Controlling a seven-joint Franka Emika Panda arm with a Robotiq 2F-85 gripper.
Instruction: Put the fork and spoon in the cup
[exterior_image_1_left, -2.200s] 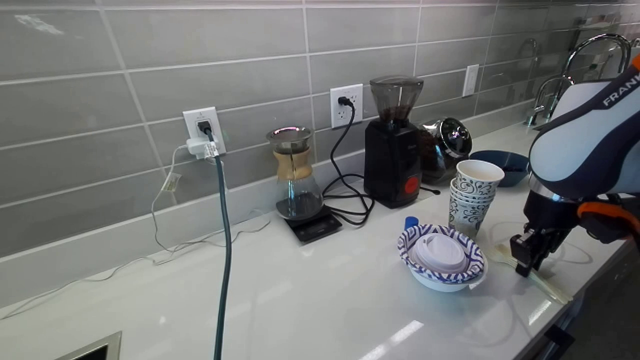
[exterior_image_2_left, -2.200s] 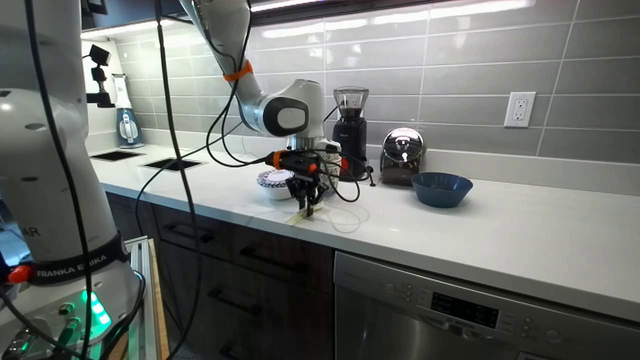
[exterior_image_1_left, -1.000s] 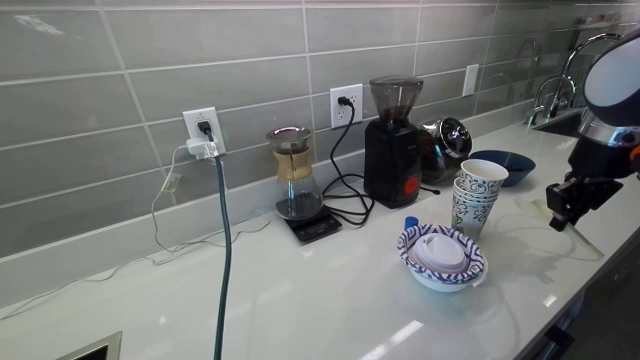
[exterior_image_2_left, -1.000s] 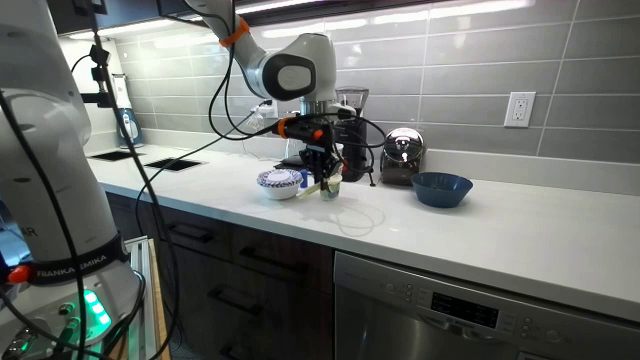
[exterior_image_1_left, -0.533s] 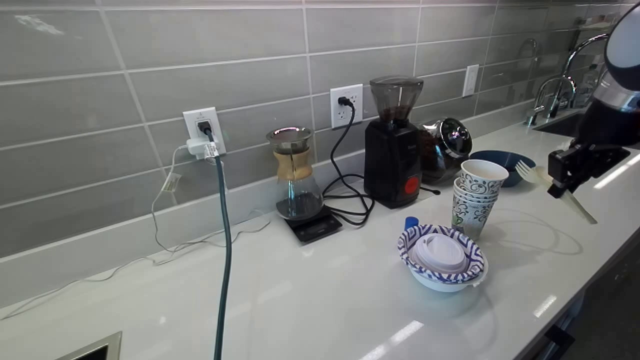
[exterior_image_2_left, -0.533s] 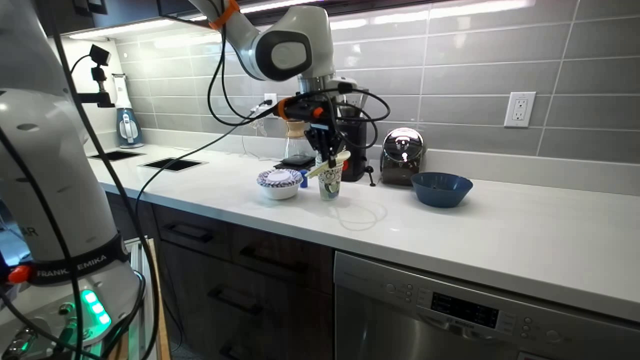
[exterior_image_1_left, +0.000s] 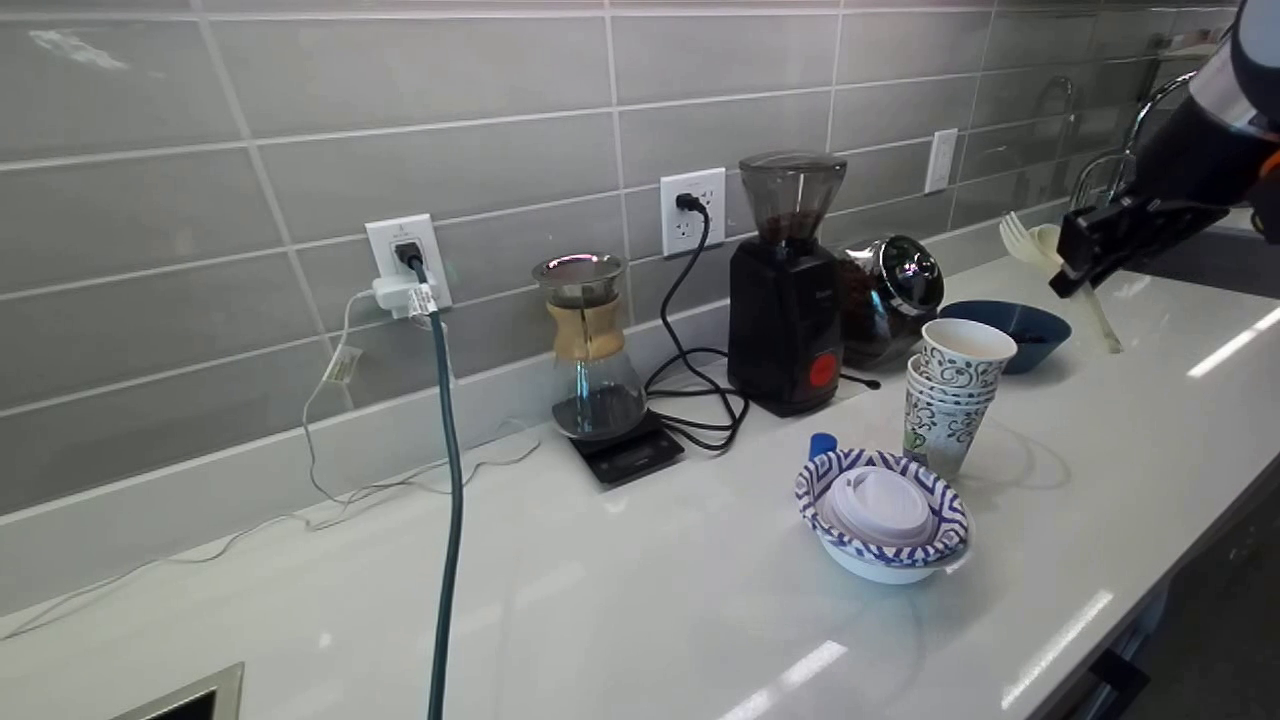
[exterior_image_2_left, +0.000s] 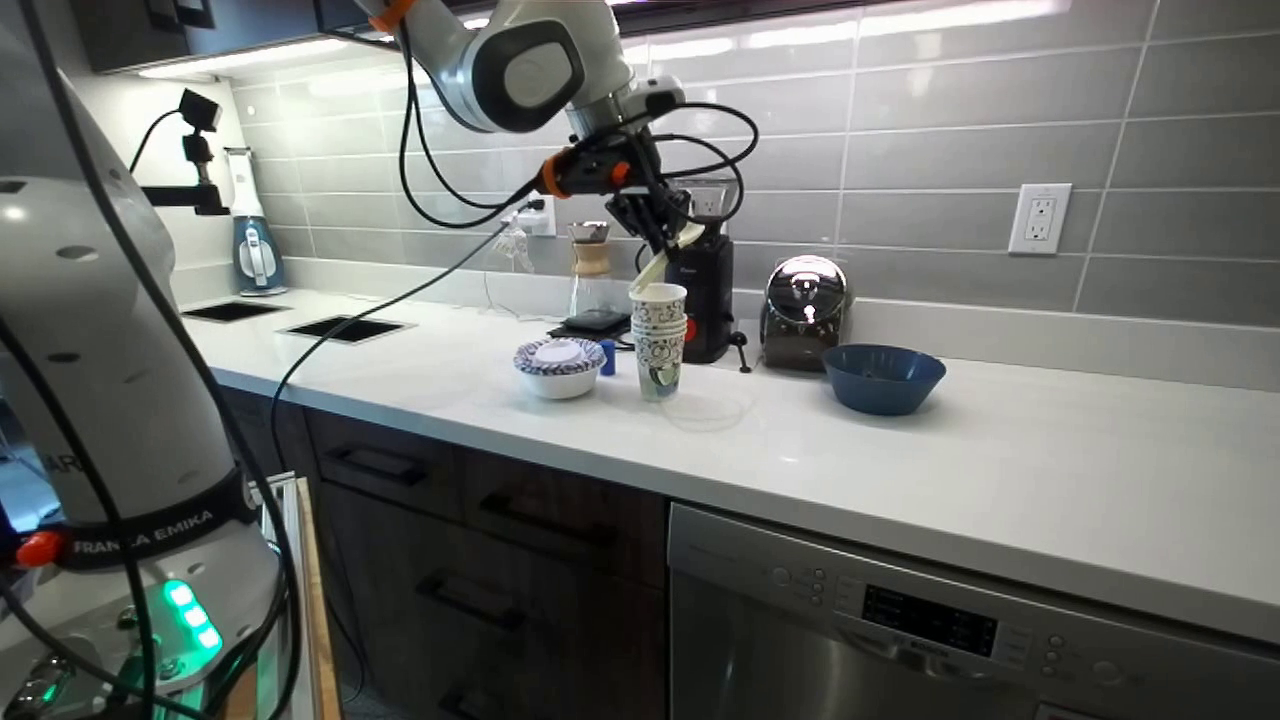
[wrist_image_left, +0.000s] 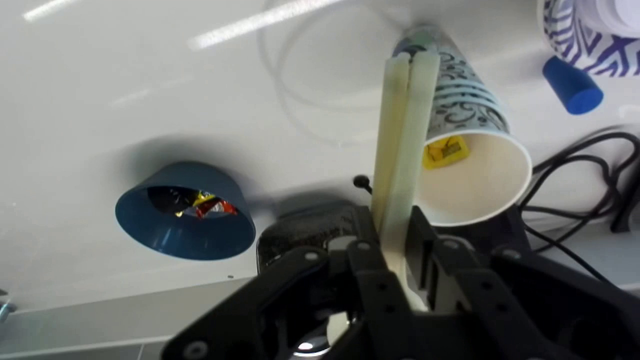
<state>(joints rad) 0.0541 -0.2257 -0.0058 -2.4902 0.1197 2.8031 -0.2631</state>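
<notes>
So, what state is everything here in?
Fork: held, tilted, tines up
Spoon: held, tilted, handle down
Gripper: closed on both
Cup: upright, topping a stack, yellow packet inside
Blue dish: upright, shiny wrappers inside
Patterned bowl: holding white lids
Grinder: upright, hopper partly filled
Jar: lid on
Carafe: upright

In an exterior view the cups have the bowl left, dish right, grinder behind

Features white casing, black cables, orange straps, green base lights, black band marked FRANKA EMIKA; terminates in black gripper with round screws.
</notes>
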